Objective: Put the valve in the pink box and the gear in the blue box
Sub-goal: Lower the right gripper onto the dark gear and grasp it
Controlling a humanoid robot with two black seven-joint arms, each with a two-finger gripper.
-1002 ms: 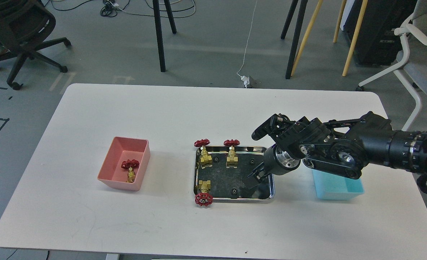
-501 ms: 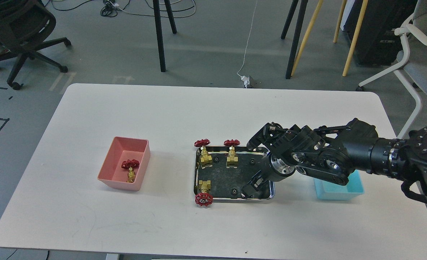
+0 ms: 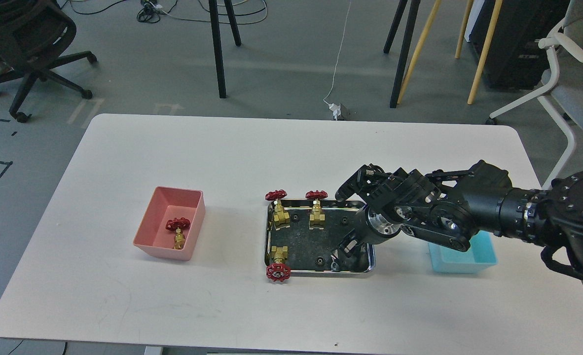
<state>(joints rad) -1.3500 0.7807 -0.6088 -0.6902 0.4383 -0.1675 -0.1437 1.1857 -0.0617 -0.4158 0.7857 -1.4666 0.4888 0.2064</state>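
Since half a second back, our right gripper [image 3: 339,256] has dropped a little lower and further left into the near right corner of the steel tray [image 3: 321,270]; a full second back it hung higher, over the tray's right rim. Nothing else on the surface has shifted.

Surface: white table [image 3: 222,158], rounded corners, faint scuffs on the near left part. We log the pink box [image 3: 146,235] left of centre with one valve [image 3: 177,230] lying inside it, red handwheel toward the far side. Three more valves sit in the tray: two [image 3: 279,207] [image 3: 316,207] along its far edge, one [image 3: 278,262] at the near left corner with its handwheel hanging over the rim. Small black gears lie on the dark tray floor; one gear [image 3: 318,260] rests near the front edge, just left of our fingertips. The blue box [image 3: 484,256] stands right of the tray, partly hidden behind our right forearm.

Room: grey floor, black office chair [image 3: 20,44] far left, white chair [image 3: 567,64] far right, black and wooden stand legs, a white cable with a plug adapter [image 3: 338,109].

Jaws: dark against the dark tray; we cannot tell whether they are apart or together. Left arm is out of view.
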